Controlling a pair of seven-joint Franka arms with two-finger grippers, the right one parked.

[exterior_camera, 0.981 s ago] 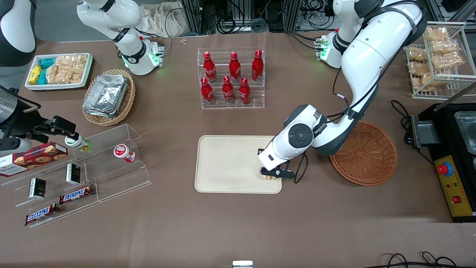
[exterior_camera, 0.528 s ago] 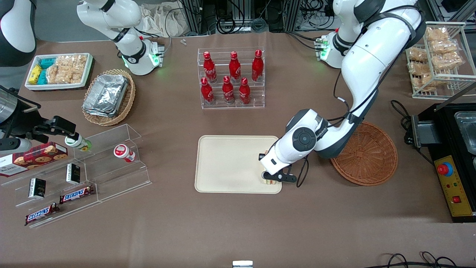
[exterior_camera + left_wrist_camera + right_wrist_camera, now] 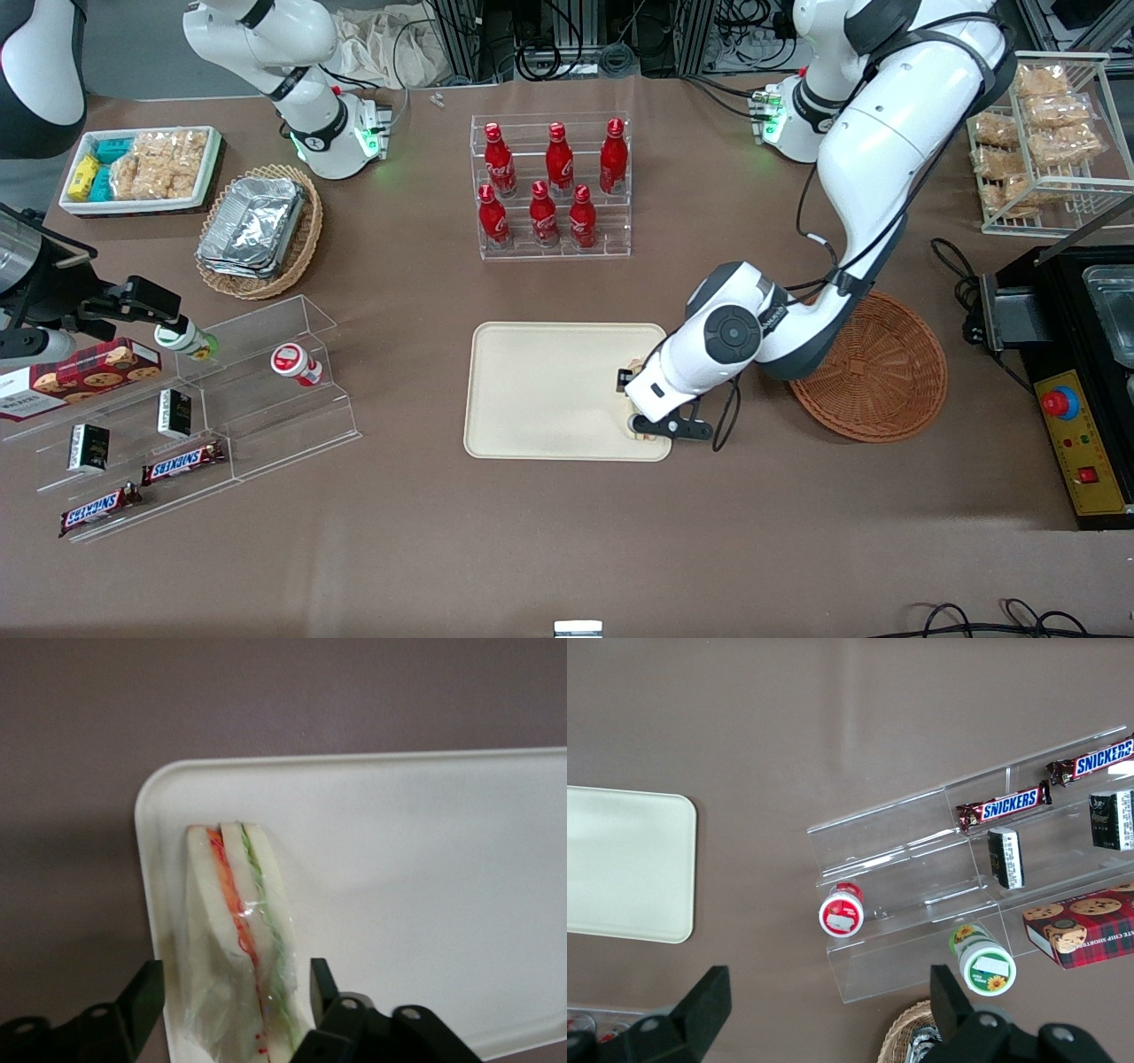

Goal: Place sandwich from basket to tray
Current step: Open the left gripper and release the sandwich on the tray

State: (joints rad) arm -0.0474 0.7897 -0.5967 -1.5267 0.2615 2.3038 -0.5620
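We see the fingers [image 3: 142, 997] spread apart, clear of the sandwich [image 3: 241, 935] between them, as the gripper [image 3: 645, 427] hovers over it where it lies in the tray [image 3: 540, 390] corner nearest the basket [image 3: 873, 368].

From the front I see my gripper [image 3: 640, 426] low over the tray [image 3: 540, 390], at the corner nearest the basket [image 3: 873, 368]. The basket sits on the desk [image 3: 567, 540] just beside the tray, toward the working arm's end.
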